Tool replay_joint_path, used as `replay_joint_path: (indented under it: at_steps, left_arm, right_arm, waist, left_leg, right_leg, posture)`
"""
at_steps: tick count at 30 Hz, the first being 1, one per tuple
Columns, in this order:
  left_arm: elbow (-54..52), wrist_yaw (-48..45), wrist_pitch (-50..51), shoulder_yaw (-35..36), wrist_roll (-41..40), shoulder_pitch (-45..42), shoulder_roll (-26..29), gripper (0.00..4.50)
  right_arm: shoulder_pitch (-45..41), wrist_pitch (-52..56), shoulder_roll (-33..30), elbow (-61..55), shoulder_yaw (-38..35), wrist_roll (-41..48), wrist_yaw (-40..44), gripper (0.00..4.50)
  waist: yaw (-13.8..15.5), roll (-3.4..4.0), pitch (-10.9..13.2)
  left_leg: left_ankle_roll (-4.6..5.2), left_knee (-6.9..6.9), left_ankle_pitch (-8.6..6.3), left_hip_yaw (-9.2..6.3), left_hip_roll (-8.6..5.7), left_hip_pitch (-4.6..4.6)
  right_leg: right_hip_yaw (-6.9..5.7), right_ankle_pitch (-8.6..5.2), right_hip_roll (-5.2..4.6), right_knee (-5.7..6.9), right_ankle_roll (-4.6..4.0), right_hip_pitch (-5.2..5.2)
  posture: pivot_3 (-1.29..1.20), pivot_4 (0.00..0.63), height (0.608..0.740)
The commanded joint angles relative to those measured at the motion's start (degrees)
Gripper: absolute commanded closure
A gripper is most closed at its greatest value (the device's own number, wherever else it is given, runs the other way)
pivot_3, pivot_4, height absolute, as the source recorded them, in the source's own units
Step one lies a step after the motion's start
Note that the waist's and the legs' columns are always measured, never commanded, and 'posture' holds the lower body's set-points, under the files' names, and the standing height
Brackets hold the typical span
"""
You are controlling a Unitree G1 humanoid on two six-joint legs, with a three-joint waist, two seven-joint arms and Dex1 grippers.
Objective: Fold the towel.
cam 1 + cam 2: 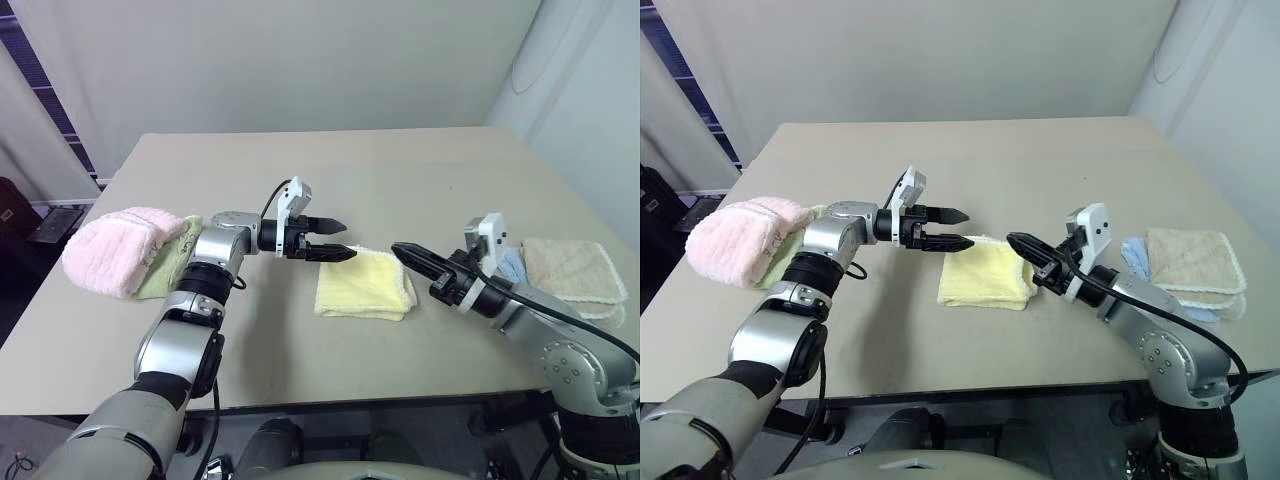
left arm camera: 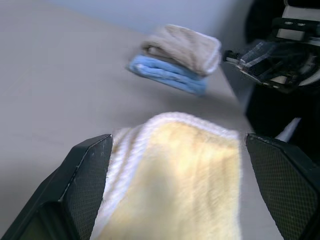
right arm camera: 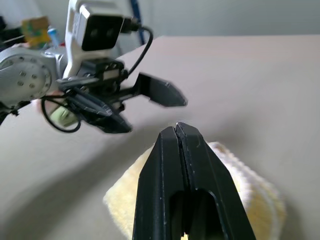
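Observation:
The pale yellow towel (image 1: 362,285) lies folded in a small square on the table, near the front middle. My left gripper (image 1: 345,238) hovers level just above the towel's far left corner, pointing right, open with nothing between its fingers. In the left wrist view the towel (image 2: 175,180) lies below and between the spread fingers (image 2: 87,185). My right gripper (image 1: 397,248) is shut and empty, its tip above the towel's right edge and pointing toward the left gripper. The right wrist view shows its closed fingers (image 3: 177,150) over the towel (image 3: 240,185), with the left gripper (image 3: 150,112) facing them.
A fluffy pink towel (image 1: 115,248) rests on a pale green cloth (image 1: 172,262) at the table's left. A beige towel (image 1: 570,268) lies on a blue cloth (image 1: 510,265) at the right edge. The tan table (image 1: 300,170) stretches back to a wall.

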Motion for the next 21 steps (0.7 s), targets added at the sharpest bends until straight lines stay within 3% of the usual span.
replay_joint_path:
  at_steps: [1, 12, 15, 21]
  left_arm:
    - [-3.08, -0.49, -2.88, 0.78, -1.07, 0.80, 0.17, 0.05]
    - [-1.82, 5.20, -11.05, 1.83, -0.49, 1.65, 0.32, 0.05]
    - [-1.59, 5.37, -10.80, 2.44, -1.48, 1.46, 0.13, 0.68]
    - [-2.34, 2.25, -10.06, 1.38, -1.19, 1.66, 0.31, 2.92]
  right_arm:
    - [-3.03, -0.45, -1.17, 2.57, 1.52, -1.93, 1.41, 4.50]
    - [-2.62, -0.94, -0.48, 4.58, 1.56, -3.39, 1.96, 4.50]
    - [-2.71, -1.12, 0.08, 4.64, 1.61, -3.52, 1.72, 4.50]
    - [-2.94, -1.36, 1.02, 5.28, 1.87, -4.46, 1.59, 4.50]
  waist:
    - [-0.06, 0.00, 0.00]
    - [-0.04, 0.00, 0.00]
    - [-0.06, 0.00, 0.00]
    - [-0.07, 0.01, 0.00]
  left_leg:
    - [0.00, 0.05, 0.00, 0.00, 0.00, 0.00]
    - [0.01, 0.14, -0.02, -0.01, 0.00, -0.02]
    - [0.02, 0.15, -0.02, -0.01, 0.00, -0.02]
    - [0.02, 0.18, -0.02, -0.01, 0.00, -0.02]
  right_leg:
    - [0.00, 0.01, 0.00, 0.02, -0.01, 0.00]
    - [0.01, 0.05, -0.01, 0.04, 0.01, 0.01]
    - [0.00, 0.05, 0.00, 0.05, 0.01, 0.00]
    - [0.00, 0.06, 0.01, 0.07, 0.03, 0.01]
  posture:
    - [0.00, 0.000, 0.731]
    - [0.00, 0.000, 0.731]
    - [0.00, 0.000, 0.731]
    - [0.00, 0.000, 0.731]
